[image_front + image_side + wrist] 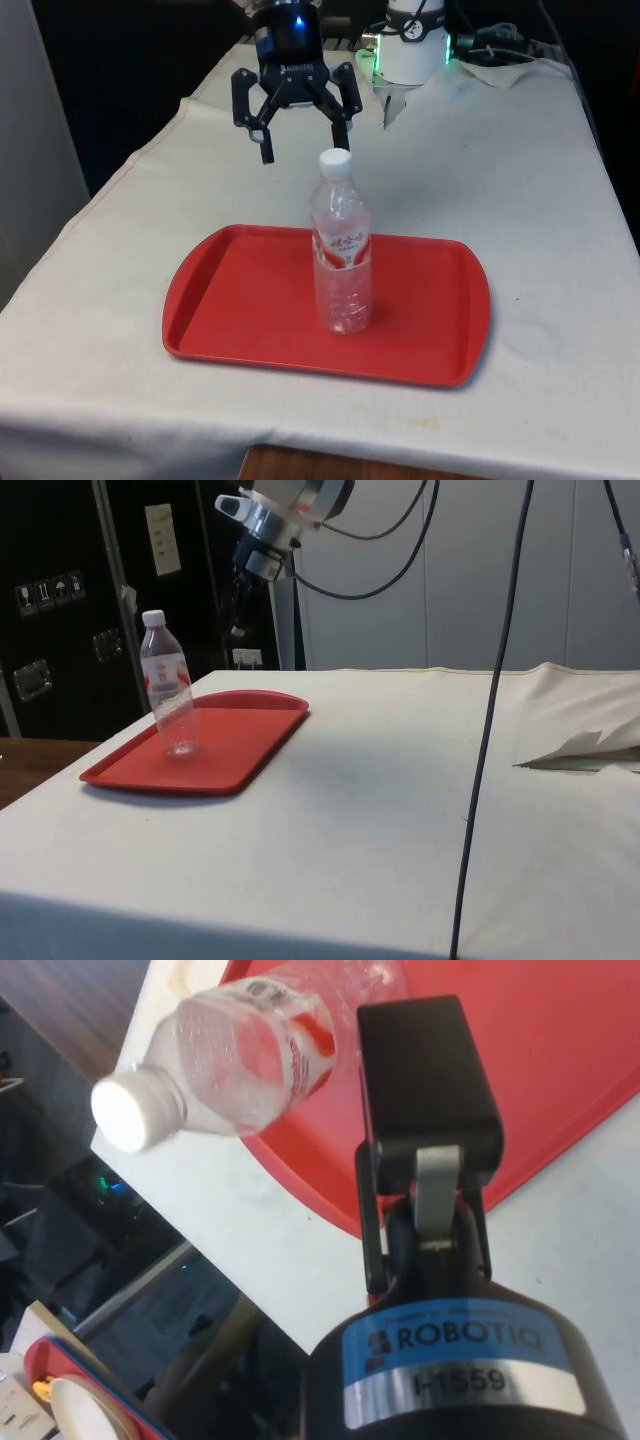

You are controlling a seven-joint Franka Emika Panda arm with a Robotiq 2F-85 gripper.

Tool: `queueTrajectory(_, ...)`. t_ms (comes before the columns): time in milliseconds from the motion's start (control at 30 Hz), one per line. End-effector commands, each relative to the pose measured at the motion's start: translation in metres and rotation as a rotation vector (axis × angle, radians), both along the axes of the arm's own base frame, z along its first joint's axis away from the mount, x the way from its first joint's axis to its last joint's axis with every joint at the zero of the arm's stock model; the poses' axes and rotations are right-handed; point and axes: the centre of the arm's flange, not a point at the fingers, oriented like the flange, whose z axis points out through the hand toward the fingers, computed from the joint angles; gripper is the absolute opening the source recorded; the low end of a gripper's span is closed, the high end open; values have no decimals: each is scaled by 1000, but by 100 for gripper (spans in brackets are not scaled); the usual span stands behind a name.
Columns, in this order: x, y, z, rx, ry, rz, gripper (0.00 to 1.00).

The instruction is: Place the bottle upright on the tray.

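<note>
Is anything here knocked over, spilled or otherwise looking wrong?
Nothing stands out. The clear bottle stands upright on the red tray, white cap on, with no spill around it. The gripper hangs open above and behind it, touching nothing.

White cloth covers table, folded flap at one edge; black cable hangs over it.

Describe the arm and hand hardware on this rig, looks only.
The hand is black, with two linkage-style fingers that carry black pads at the tips. Its round body bears a blue ROBOTIQ label over a silver band. The arm above it is white with a metallic wrist section, and black cables loop off it.
</note>
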Motion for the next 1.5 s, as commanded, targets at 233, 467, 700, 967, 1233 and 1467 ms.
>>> queueTrajectory(233,0,-1,3,-50,2,25,100)
queueTrajectory(467,1,-2,7,-83,2,51,100)
queueTrajectory(700,2,-1,10,-112,2,75,100)
queueTrajectory(967,3,0,14,-144,2,102,100)
queueTrajectory(1233,5,0,18,-174,3,128,100)
queueTrajectory(1467,6,0,21,-202,5,154,100)
